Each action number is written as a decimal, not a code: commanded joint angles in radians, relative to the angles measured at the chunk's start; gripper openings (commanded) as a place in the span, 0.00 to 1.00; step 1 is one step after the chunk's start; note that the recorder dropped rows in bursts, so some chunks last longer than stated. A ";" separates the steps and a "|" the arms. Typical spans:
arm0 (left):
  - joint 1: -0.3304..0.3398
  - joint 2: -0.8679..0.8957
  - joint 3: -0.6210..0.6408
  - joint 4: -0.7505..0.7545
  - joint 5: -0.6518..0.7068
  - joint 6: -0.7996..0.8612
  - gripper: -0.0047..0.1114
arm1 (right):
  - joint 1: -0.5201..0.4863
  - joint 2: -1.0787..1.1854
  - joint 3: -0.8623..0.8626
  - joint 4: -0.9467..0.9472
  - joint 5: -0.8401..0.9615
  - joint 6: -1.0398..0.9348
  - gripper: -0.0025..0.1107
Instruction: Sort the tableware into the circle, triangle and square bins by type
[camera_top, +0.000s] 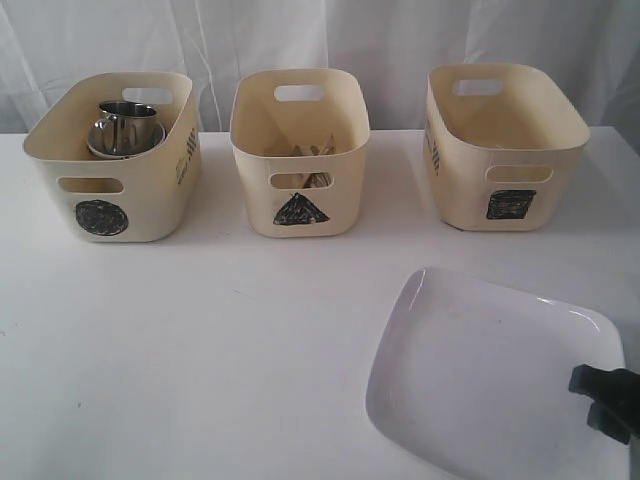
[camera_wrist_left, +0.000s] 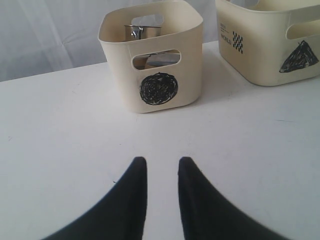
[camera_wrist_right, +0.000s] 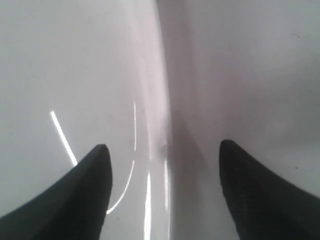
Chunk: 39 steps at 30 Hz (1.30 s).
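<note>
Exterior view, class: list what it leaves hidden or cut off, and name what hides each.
Square bin: exterior view, its own walls hide the inside.
Triangle bin: same view, its wall hides most of the cutlery; types unclear.
White plate: same view, bottom frame edge cuts it off.

Bright diffuse light, soft shadows
</note>
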 joint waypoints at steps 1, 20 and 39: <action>0.000 -0.007 0.002 -0.002 0.000 -0.009 0.29 | -0.002 0.037 -0.003 0.008 -0.032 -0.012 0.54; 0.000 -0.007 0.002 -0.002 0.000 -0.009 0.29 | 0.038 0.116 -0.004 0.089 -0.086 -0.014 0.51; 0.000 -0.007 0.002 -0.002 0.000 -0.009 0.29 | 0.119 0.132 -0.004 0.168 -0.114 -0.014 0.05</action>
